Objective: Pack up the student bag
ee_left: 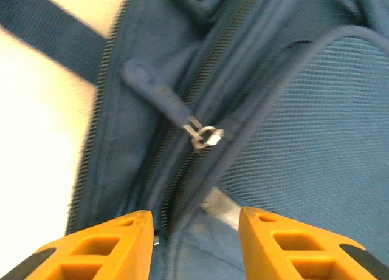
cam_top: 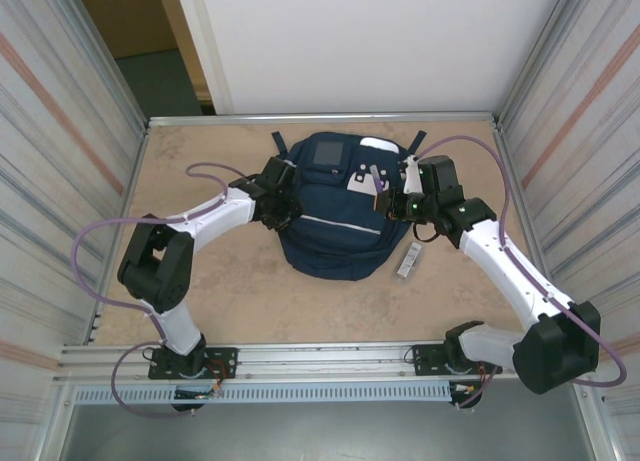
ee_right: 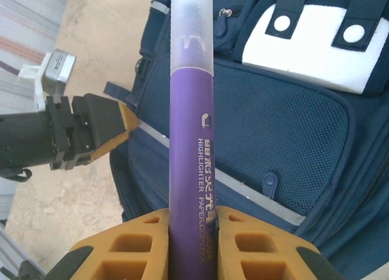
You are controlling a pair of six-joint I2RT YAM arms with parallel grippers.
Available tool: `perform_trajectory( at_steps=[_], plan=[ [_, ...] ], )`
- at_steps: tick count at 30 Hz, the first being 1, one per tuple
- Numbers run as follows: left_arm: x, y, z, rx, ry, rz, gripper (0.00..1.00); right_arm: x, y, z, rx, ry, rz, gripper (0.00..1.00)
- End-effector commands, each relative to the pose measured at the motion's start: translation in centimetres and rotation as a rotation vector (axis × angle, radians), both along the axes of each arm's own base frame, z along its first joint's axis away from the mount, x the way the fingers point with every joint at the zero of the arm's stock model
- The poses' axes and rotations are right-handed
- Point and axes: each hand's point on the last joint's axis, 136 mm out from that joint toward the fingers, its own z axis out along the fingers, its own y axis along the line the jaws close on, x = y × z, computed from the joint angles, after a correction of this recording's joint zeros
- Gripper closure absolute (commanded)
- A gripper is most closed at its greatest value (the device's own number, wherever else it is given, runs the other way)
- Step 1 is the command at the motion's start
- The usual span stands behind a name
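Readying a purple plastic highlighter pen (ee_right: pixel 190 140), clamped in the right hand (ee_right: pixel 191 222), for the large navy-blue fabric backpack (cam_top: pixel 330 216), left hand (ee_left: pixel 194 231) half-open, empty, astride the zip (ee_left: pixel 205 136), likely needing it parted next.

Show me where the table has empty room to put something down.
The widest bare table lies between the student bag and the near rail. The far-left corner is free too. Crowded: both sides of the bag, with the left gripper, the right gripper holding a highlighter, and a small grey item.

The tan table (cam_top: pixel 220 291) bears the student bag (cam_top: pixel 330 243) and a small grey object (cam_top: pixel 408 260).
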Motion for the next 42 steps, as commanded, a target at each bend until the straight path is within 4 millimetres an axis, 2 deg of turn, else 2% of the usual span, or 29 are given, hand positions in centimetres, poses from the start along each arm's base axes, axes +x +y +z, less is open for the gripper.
perform_trajectory(
  at_steps=[1,4,7,9,10,16,17,18,19,20,22,29,32,38,42],
  plan=[
    [0.9,-2.3,1.3,-0.082,-0.055,-0.068,0.64,-0.5,1.2,-0.2,0.011,-0.017,0.059,0.87],
    [1.3,-2.9,2.0,-0.107,-0.086,-0.082,0.65,-1.0,2.2,0.3,-0.020,-0.064,0.111,0.86],
    [1.3,-3.7,2.3,-0.156,-0.095,-0.104,0.73,-1.2,2.6,0.6,-0.038,-0.084,0.116,0.86],
    [1.3,-4.6,2.8,-0.205,-0.107,-0.139,0.91,-1.2,2.7,0.7,-0.037,-0.090,0.115,0.86],
    [1.3,-5.4,3.3,-0.241,-0.132,-0.175,0.95,-1.1,2.7,0.7,-0.037,-0.096,0.119,0.86],
    [1.1,-5.7,4.4,-0.294,-0.168,-0.187,0.96,-1.9,3.7,0.7,-0.057,-0.145,0.221,0.84],
    [1.2,-5.6,4.7,-0.295,-0.184,-0.183,0.95,-2.3,4.1,0.8,-0.069,-0.171,0.258,0.84],
    [1.2,-5.3,4.8,-0.289,-0.192,-0.169,0.90,-2.4,4.3,1.0,-0.085,-0.196,0.274,0.84],
    [1.3,-5.0,4.8,-0.279,-0.199,-0.154,0.76,-2.7,4.4,1.1,-0.099,-0.224,0.294,0.84],
    [1.4,-4.7,4.6,-0.266,-0.195,-0.137,0.68,-2.8,4.6,1.4,-0.105,-0.247,0.304,0.85],
    [1.3,-4.4,3.9,-0.269,-0.154,-0.117,0.62,-2.7,4.4,1.8,-0.107,-0.265,0.291,0.86],
    [0.0,-4.0,1.0,-0.246,-0.067,-0.092,0.60,-3.0,4.1,1.9,-0.112,-0.270,0.282,0.86],
    [-0.2,-4.5,0.8,-0.233,-0.071,-0.115,0.59,-3.0,4.0,1.9,-0.109,-0.268,0.280,0.87],
    [0.1,-7.4,1.1,-0.298,-0.063,-0.212,0.61,-2.7,4.0,1.5,-0.111,-0.261,0.267,0.87],
    [0.1,-7.1,-0.2,-0.265,-0.038,-0.201,0.62,-2.5,4.1,1.3,-0.116,-0.261,0.267,0.87]
  ],
)
